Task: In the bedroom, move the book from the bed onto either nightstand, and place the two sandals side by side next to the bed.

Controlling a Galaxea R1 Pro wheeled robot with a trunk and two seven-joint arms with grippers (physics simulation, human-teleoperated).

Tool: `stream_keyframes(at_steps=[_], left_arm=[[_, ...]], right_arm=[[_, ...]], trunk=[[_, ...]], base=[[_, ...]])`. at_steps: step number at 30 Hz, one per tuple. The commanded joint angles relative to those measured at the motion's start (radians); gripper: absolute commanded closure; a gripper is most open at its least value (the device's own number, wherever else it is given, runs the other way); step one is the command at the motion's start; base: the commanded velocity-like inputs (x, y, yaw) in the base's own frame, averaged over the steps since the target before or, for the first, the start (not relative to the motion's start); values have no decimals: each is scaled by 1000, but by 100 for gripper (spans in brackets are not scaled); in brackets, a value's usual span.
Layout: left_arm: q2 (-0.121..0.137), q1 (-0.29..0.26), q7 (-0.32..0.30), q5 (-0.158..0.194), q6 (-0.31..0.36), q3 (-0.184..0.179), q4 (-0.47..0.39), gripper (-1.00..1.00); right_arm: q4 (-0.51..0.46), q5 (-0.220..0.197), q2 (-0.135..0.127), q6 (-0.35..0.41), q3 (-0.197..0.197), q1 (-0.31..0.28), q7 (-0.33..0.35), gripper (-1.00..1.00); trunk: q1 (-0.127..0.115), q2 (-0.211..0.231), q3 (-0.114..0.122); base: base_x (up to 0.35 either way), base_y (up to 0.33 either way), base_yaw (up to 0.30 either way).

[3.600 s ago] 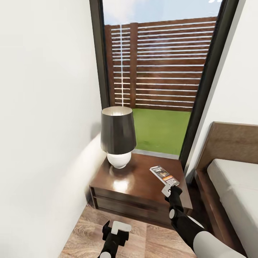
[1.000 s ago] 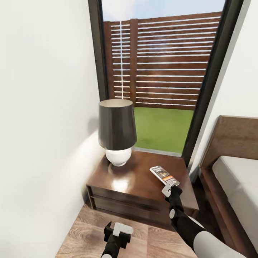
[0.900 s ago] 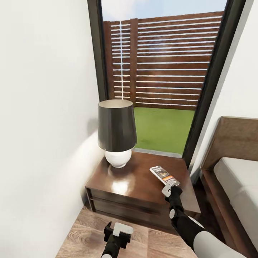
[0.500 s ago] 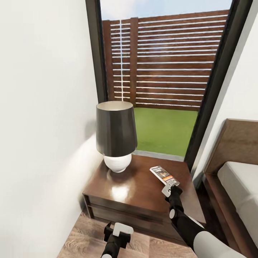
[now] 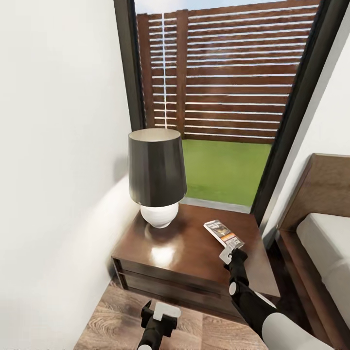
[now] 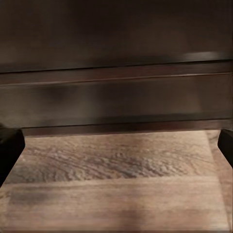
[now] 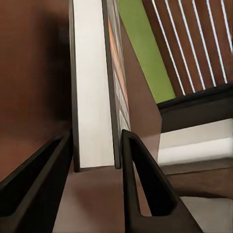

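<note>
Wall [image 5: 53, 146], plain white, takes the head view's nine-o'clock side and hems the work area in.

Left gripper [image 5: 156, 316], at six o'clock, low over the wood-plank floor [image 5: 112, 321] in front of the nightstand. Its wrist view shows two dark fingertips [image 6: 9, 148] spread wide at the picture's edges with nothing between them, facing the cabinet's drawer front [image 6: 116, 97]; judged parked out of the way while the other arm works.

Lamp [image 5: 156, 175], dark shade on a white round base, stands toward the ten-o'clock corner of the nightstand top, leaving the rest of the surface free.

Nightstand [image 5: 184, 253], dark brown and glossy, at the centre of the head view, below a tall black-framed window [image 5: 218, 87] giving onto a slatted fence and grass.

Book [image 5: 223, 233], thin hardcover with an orange band, lies over the nightstand's three-o'clock half, its far end raised slightly; whether it touches the wood cannot be told.

Right gripper [image 5: 230, 253], reaching up from five o'clock, pinches the book's near end: the wrist view shows both black fingers [image 7: 141, 184] pressed against the covers, page edges [image 7: 92, 82] between them. An end grip lets the free length be laid flat before release.

Bed [image 5: 325, 243], brown frame and grey mattress, at three to four o'clock. Placement judged nearly complete; the sandals await.
</note>
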Motion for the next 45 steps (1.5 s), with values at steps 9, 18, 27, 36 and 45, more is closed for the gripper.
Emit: stream_keyframes(at_steps=[9, 18, 27, 36, 45], left_arm=[[1, -1, 8, 4, 1, -3, -1, -100], [1, -1, 8, 4, 1, -4, -1, -100], [1, -1, 8, 4, 1, -5, -1, -100], [1, -1, 8, 4, 1, -5, -2, -100], [1, -1, 8, 4, 0, -5, -1, -100]], right_arm=[[22, -1, -1, 9, 1, 0, 50, 100], [22, 0, -1, 9, 1, 0, 50, 100], [22, 0, -1, 9, 1, 0, 50, 100], [22, 0, -2, 9, 1, 0, 50, 100], [22, 0, -3, 8, 2, 0, 50, -100]], trunk=[[2, -1, -17], [0, 0, -5], [-1, 0, 10], [-1, 0, 10], [-1, 0, 10]], base=[[0, 0, 0], [0, 0, 0], [0, 0, 0], [0, 0, 0], [0, 0, 0]])
